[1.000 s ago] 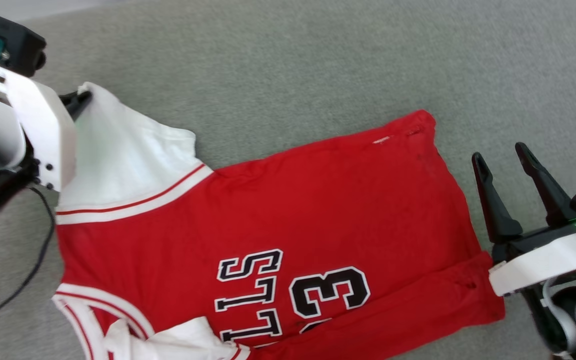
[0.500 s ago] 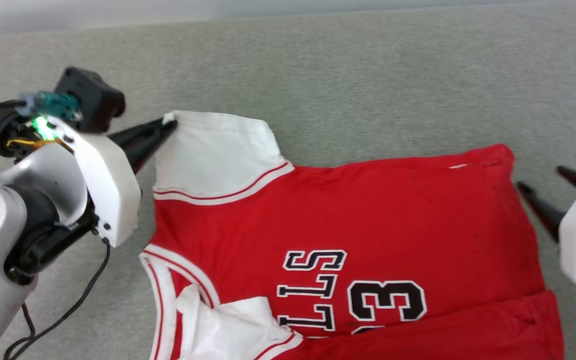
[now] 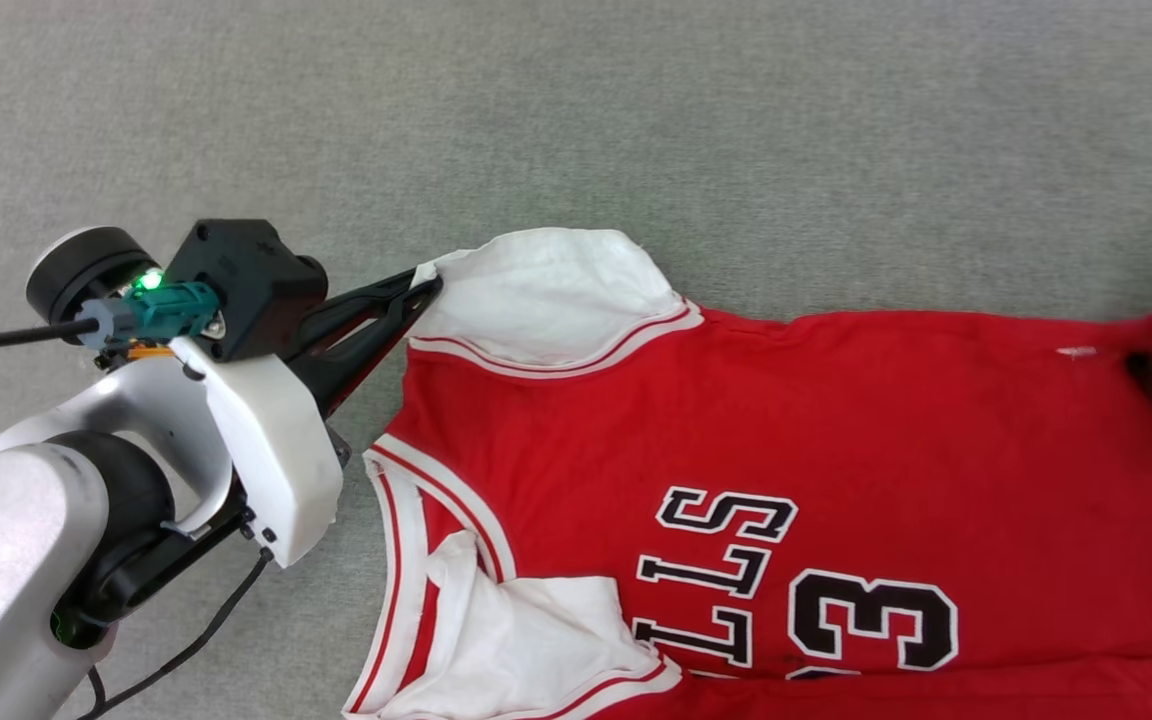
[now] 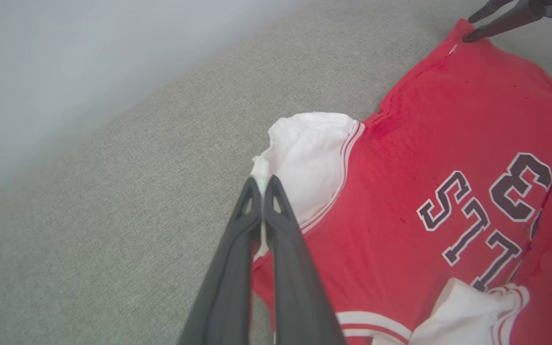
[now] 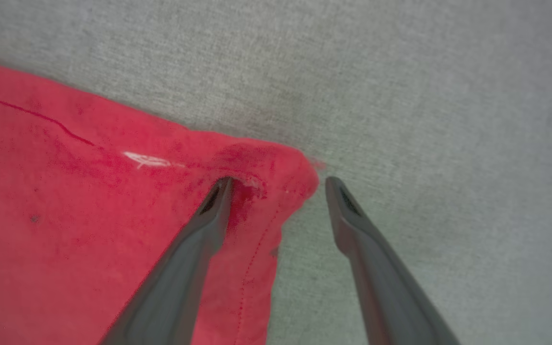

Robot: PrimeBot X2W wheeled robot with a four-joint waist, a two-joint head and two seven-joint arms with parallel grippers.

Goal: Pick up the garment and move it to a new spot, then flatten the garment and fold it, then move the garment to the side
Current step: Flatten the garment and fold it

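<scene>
The garment (image 3: 786, 420), a red jersey with white sleeves and black lettering, lies mostly flat on a grey fabric surface. My left gripper (image 3: 428, 288) is shut on the edge of the far white sleeve (image 3: 546, 295), which bunches slightly; the left wrist view shows the pinch (image 4: 260, 181) on the white cloth. My right gripper (image 5: 278, 184) stands open at the garment's far hem corner (image 5: 281, 172). One fingertip (image 5: 221, 187) presses on the red cloth and the other rests on the grey surface beside the corner. A second white sleeve (image 3: 526, 640) lies folded in near the neckline.
The grey fabric surface (image 3: 736, 130) stretches beyond the garment on the far side. A black cable (image 3: 186, 650) hangs from my left arm at the lower left. A pale wall (image 4: 65, 48) borders the surface in the left wrist view.
The head camera has swung, shifting the whole picture mostly right. My right gripper, earlier apart from the hem, now has a finger on its far corner. The left gripper still holds the sleeve, now more bunched.
</scene>
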